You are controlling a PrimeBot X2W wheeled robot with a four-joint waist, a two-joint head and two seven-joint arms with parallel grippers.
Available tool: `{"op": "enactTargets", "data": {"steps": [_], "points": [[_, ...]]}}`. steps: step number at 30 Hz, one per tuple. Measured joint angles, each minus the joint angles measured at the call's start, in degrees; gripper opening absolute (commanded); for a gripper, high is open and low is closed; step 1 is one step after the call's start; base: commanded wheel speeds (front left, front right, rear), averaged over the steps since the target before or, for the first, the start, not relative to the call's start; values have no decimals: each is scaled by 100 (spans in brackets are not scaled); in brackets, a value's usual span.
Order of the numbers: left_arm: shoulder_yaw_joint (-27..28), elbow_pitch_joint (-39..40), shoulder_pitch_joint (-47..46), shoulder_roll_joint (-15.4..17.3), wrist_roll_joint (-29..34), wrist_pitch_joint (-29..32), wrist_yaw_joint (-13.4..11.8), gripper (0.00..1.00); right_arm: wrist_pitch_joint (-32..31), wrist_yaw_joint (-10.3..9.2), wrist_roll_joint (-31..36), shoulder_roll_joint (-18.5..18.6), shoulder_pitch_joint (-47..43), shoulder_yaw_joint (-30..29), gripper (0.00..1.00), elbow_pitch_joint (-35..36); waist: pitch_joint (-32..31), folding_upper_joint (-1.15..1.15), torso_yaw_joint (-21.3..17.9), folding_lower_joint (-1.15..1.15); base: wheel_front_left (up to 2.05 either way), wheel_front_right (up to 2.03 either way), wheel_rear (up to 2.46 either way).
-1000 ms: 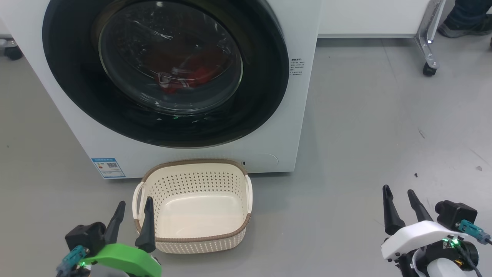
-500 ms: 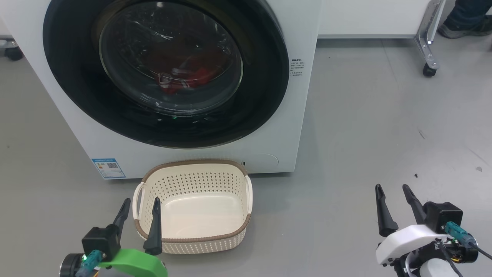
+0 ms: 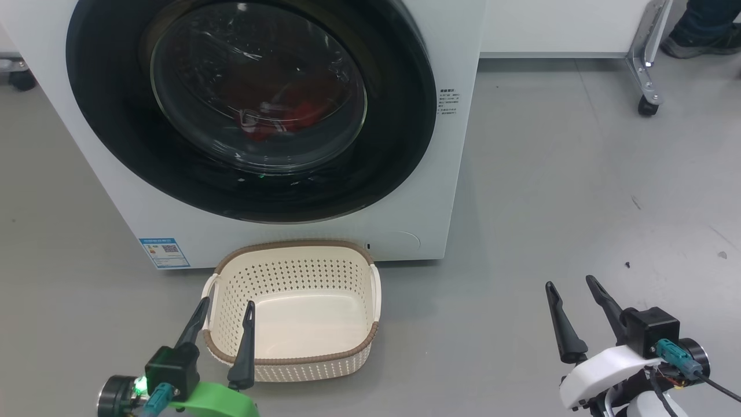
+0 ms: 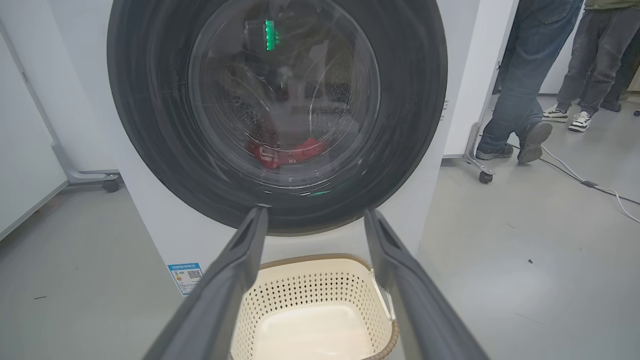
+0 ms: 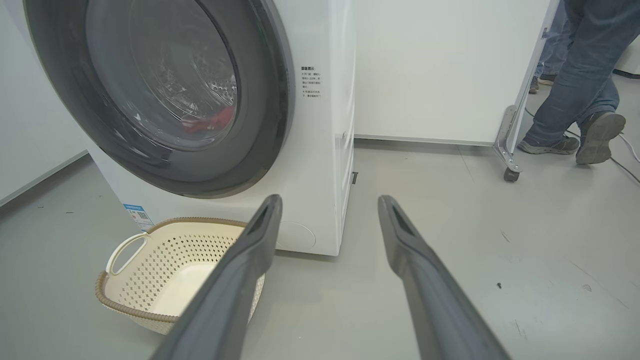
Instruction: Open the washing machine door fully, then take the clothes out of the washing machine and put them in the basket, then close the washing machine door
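The white washing machine point(image 3: 451, 174) stands ahead with its round black door point(image 3: 116, 145) closed flat against the front. Red clothes point(image 3: 289, 116) show dimly through the glass bowl, low in the drum; they also show in the left wrist view point(image 4: 287, 152) and the right wrist view point(image 5: 215, 120). The cream basket point(image 3: 292, 362) sits on the floor just before the machine, with nothing in it. My left gripper point(image 3: 226, 307) hangs open over the basket's near left corner. My right gripper point(image 3: 570, 284) stands open above bare floor, far right of the basket.
A white panel on a castor frame point(image 3: 645, 87) stands at the back right. People's legs and shoes point(image 4: 520, 140) are beyond it, with a cable point(image 4: 590, 182) across the floor. Small dark specks point(image 3: 627, 264) lie on the grey floor at right.
Both grippers have shifted in the head view: the left one right and lower toward the basket's corner, the right one left. Both stay open. Door, clothes and basket are unchanged.
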State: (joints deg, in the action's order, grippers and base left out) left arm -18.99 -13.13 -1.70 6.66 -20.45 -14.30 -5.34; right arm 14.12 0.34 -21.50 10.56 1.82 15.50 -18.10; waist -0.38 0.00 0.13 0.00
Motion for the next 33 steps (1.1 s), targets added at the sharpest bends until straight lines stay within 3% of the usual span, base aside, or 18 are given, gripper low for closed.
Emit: {"op": "enactTargets", "data": {"steps": [27, 28, 29, 33], "points": [[123, -254, -1, -55, 43, 0, -43, 100, 0, 20, 47, -125, -29, -247, 100, -34, 21, 0, 10, 0, 0, 0, 0], [125, -256, -1, -56, 43, 0, -43, 100, 0, 27, 47, -133, -29, -260, 40, -34, 22, 0, 11, 0, 0, 0, 0], [127, -260, -1, -56, 43, 0, -43, 100, 0, 43, 47, -143, -29, -276, 0, -33, 23, 0, 12, 0, 0, 0, 0], [138, -272, -1, -59, 43, 0, -55, 100, 0, 90, 47, -156, -29, -291, 0, -36, 26, 0, 16, 0, 0, 0, 0]]}}
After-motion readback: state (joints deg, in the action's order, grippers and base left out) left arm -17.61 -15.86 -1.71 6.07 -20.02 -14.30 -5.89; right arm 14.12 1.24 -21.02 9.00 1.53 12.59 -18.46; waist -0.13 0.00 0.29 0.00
